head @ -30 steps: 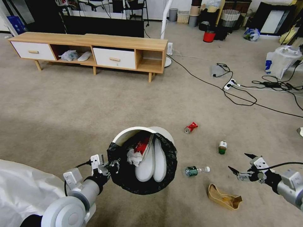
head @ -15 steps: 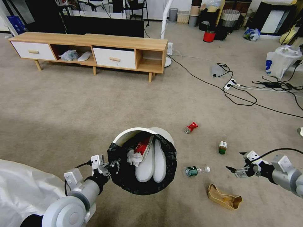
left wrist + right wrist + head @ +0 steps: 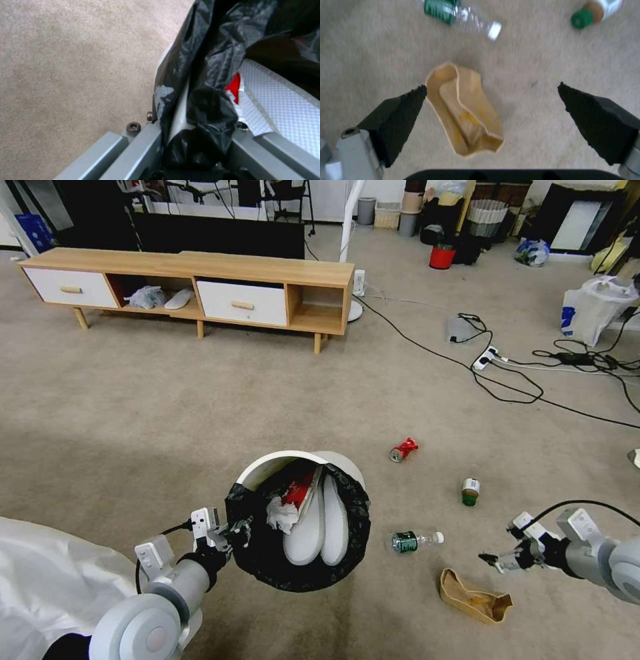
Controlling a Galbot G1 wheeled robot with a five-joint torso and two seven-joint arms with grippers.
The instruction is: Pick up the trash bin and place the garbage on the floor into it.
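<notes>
The trash bin (image 3: 268, 463), white with a black bag liner, hangs tilted over the floor (image 3: 200, 400). It holds two white flat pieces, a red-and-white wrapper and tissue. My left gripper (image 3: 225, 533) is shut on its left rim; the left wrist view shows the fingers (image 3: 146, 142) clamping the bag (image 3: 206, 75) and the white rim (image 3: 178, 110). My right gripper (image 3: 497, 560) is open well above the brown carton (image 3: 473, 597). In the right wrist view the carton (image 3: 463, 120) lies between that gripper's (image 3: 492, 86) spread fingertips. A red can (image 3: 403, 449), a green-capped bottle (image 3: 470, 491) and another bottle (image 3: 415, 541) lie nearby.
A long wooden cabinet (image 3: 193, 287) stands at the back left. Black cables and a power strip (image 3: 485, 359) trail across the right side. A white plastic bag (image 3: 593, 310) and a red bucket (image 3: 441, 257) stand farther off. White sheeting (image 3: 47, 580) covers the lower left.
My right gripper has dropped lower and turned toward the brown carton. The left gripper and the bin have stayed almost still.
</notes>
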